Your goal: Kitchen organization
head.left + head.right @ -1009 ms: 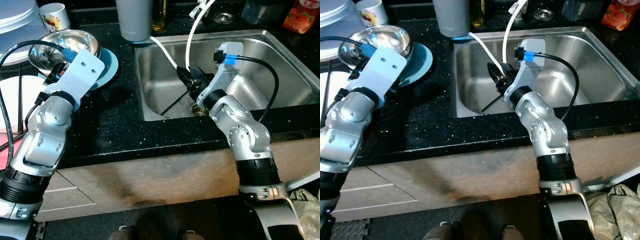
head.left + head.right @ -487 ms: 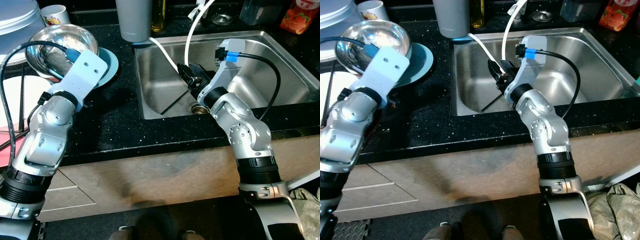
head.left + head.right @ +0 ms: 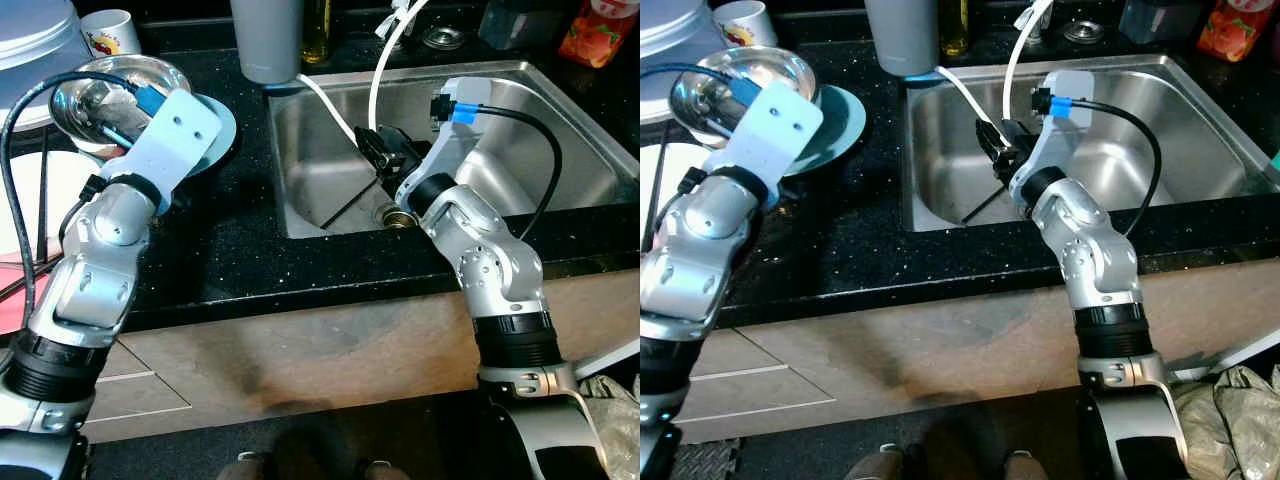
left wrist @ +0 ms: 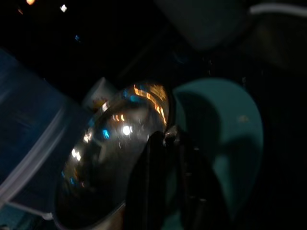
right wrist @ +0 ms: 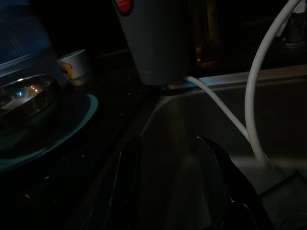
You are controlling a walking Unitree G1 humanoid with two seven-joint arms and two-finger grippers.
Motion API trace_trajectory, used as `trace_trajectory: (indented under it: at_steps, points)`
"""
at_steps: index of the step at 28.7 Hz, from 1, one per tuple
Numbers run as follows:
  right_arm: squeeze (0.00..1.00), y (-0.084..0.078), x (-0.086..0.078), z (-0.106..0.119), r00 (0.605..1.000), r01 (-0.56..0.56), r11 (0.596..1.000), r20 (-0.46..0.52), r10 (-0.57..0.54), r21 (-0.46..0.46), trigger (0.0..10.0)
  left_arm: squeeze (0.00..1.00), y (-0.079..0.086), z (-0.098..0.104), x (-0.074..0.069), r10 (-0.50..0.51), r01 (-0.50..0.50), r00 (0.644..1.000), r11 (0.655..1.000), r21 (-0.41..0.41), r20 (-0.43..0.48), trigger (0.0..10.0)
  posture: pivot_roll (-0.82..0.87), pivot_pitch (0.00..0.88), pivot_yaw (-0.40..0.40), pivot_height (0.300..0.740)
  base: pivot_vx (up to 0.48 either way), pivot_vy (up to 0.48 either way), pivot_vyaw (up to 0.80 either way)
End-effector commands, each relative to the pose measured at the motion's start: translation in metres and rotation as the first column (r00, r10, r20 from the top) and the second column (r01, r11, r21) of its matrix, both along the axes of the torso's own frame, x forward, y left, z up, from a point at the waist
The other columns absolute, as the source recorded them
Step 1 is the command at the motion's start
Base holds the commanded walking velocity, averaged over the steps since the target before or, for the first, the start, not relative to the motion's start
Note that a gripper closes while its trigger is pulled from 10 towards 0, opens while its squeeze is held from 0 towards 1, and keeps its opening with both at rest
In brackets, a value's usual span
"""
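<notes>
At the far left of the black speckled countertop (image 3: 250,230), a shiny round steel bowl (image 3: 105,85) sits tilted on a teal round plate (image 3: 222,128). A white printed mug (image 3: 108,31) stands behind the bowl, beside a large pale plastic tub. The left gripper (image 4: 168,143) is at the bowl's rim; in the left wrist view its black fingers (image 4: 153,172) are pressed together on the rim edge, pinching the bowl where it meets the plate.

A tall grey cup (image 3: 267,38) stands at the back edge of the counter, near the left rear corner of the stainless steel sink (image 3: 560,130). Two white hoses (image 3: 385,60) run down into the basin.

The right gripper (image 5: 168,158) hangs over the left part of the basin, its two fingers (image 5: 127,182) spread apart and holding nothing. A thin dark utensil (image 3: 345,208) lies on the basin floor near the drain (image 3: 398,217).

An orange-red packet (image 3: 600,30) rests at the far right rear of the counter.
</notes>
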State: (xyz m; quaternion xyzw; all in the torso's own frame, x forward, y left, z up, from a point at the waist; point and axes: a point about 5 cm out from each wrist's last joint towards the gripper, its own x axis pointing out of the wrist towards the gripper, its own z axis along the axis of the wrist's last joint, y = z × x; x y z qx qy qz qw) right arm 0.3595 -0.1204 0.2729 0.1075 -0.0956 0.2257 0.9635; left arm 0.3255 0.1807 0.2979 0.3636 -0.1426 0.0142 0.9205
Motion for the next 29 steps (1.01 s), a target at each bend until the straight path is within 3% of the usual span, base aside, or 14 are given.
trace_trajectory:
  at_steps: [1, 14, 19, 20, 21, 24, 26, 27, 28, 29]
  points:
    - [0.0, 0.0, 0.0, 0.004, 1.0, 0.005, 1.0, 0.014, -0.005, 0.0, 10.0, 0.0, -0.001, 0.005, -0.002, -0.012, 0.013, 1.0, 1.0, -0.01, 0.028, 0.0, 0.02, 0.16, 0.015, 0.74, 0.0, 0.0, 0.0]
    - [0.0, 0.002, -0.001, 0.006, 1.0, -0.006, 1.0, 0.019, 0.006, 0.007, 10.0, 0.0, -0.012, 0.02, -0.009, -0.087, 0.092, 0.987, 0.995, -0.026, 0.137, 0.0, 0.02, 0.158, 0.013, 0.74, 0.0, 0.0, 0.0]
    - [0.0, 0.002, -0.001, 0.006, 1.0, -0.008, 1.0, 0.022, 0.008, 0.016, 10.0, 0.0, -0.017, 0.041, -0.017, -0.122, 0.139, 0.946, 0.99, -0.037, 0.3, 0.0, 0.02, 0.16, 0.013, 0.74, 0.0, 0.0, 0.0]
    - [0.0, 0.002, -0.001, 0.006, 1.0, -0.008, 1.0, 0.022, 0.008, 0.016, 10.0, 0.0, -0.017, 0.041, -0.017, -0.122, 0.139, 0.946, 0.99, -0.037, 0.3, 0.0, 0.02, 0.16, 0.013, 0.74, 0.0, 0.0, 0.0]
    - [0.0, 0.002, -0.001, 0.007, 1.0, -0.006, 1.0, 0.026, 0.006, 0.023, 10.0, 0.0, -0.019, 0.048, -0.02, -0.137, 0.177, 0.922, 0.981, -0.08, 0.362, 0.0, 0.02, 0.163, 0.012, 0.74, 0.0, 0.0, 0.0]
    - [0.0, 0.002, -0.001, 0.009, 0.999, -0.004, 0.999, 0.032, 0.003, 0.032, 10.0, 0.0, -0.021, 0.051, -0.022, -0.153, 0.205, 0.907, 0.974, -0.095, 0.392, 0.0, 0.02, 0.167, 0.012, 0.74, 0.0, 0.0, 0.0]
    - [0.0, 0.002, -0.001, 0.01, 0.999, -0.002, 0.999, 0.039, 0.0, 0.04, 10.0, 0.0, -0.025, 0.056, -0.026, -0.205, 0.321, 0.871, 0.926, -0.201, 0.447, 0.0, 0.02, 0.167, 0.011, 0.74, 0.0, 0.0, 0.0]
    - [0.0, 0.001, -0.001, 0.011, 0.999, 0.002, 0.999, 0.048, -0.004, 0.047, 10.0, 0.0, -0.028, 0.057, -0.027, -0.241, 0.405, 0.85, 0.868, -0.289, 0.468, 0.0, 0.02, 0.169, 0.01, 0.74, 0.0, 0.0, 0.0]
    - [0.0, 0.001, -0.001, 0.013, 0.998, 0.005, 0.998, 0.056, -0.008, 0.058, 10.0, 0.0, -0.03, 0.054, -0.026, -0.277, 0.481, 0.84, 0.777, -0.406, 0.466, 0.0, 0.02, 0.171, 0.01, 0.74, 0.0, 0.0, 0.0]
    - [0.0, 0.001, -0.001, 0.013, 0.998, 0.005, 0.998, 0.056, -0.008, 0.058, 10.0, 0.0, -0.03, 0.054, -0.026, -0.277, 0.481, 0.84, 0.777, -0.406, 0.466, 0.0, 0.02, 0.171, 0.01, 0.74, 0.0, 0.0, 0.0]
